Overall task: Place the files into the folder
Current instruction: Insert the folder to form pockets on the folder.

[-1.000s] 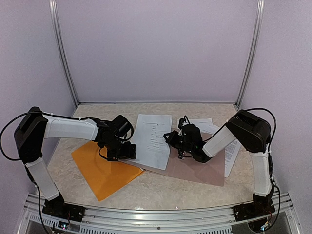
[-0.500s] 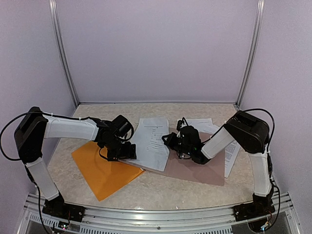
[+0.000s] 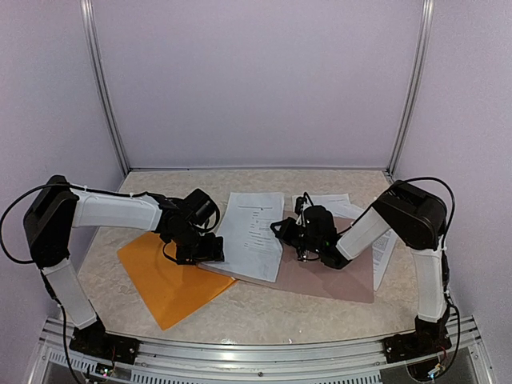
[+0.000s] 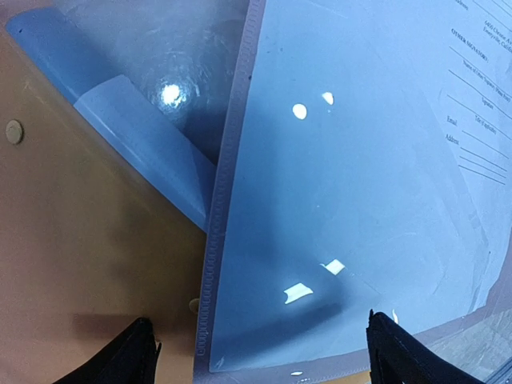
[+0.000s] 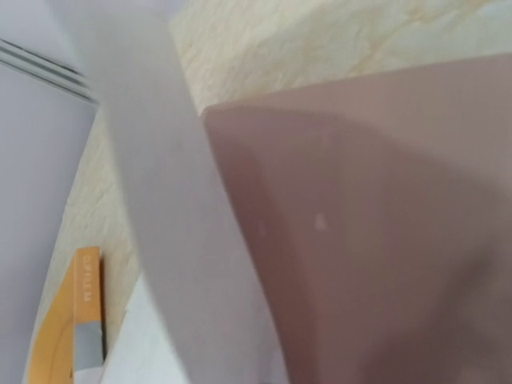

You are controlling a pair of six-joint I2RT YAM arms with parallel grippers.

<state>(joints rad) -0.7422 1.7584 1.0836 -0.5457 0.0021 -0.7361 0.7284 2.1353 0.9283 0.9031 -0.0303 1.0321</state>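
I'm looking down at the whole table [image 3: 272, 316] from high behind the rig, while both wrist cameras are pressing in close on the files [image 3: 252, 232] and folder [image 3: 164, 280] it also covers.

In the left wrist view, the white paper sheet printed with black text [image 4: 480, 96] carries the only words that can be made out: the heading "OTHER SIGNATORY:" near its upper right part, and lower down the field labels "Email:" and "Address:" beside ruled lines. The other lines on that sheet are too small to read. From above, the print on the same sheet [image 3: 254, 228] is only grey lines. Left of the sheet, the flat orange plastic folder [image 5: 84, 280] bears a small mark on its edge, unreadable.
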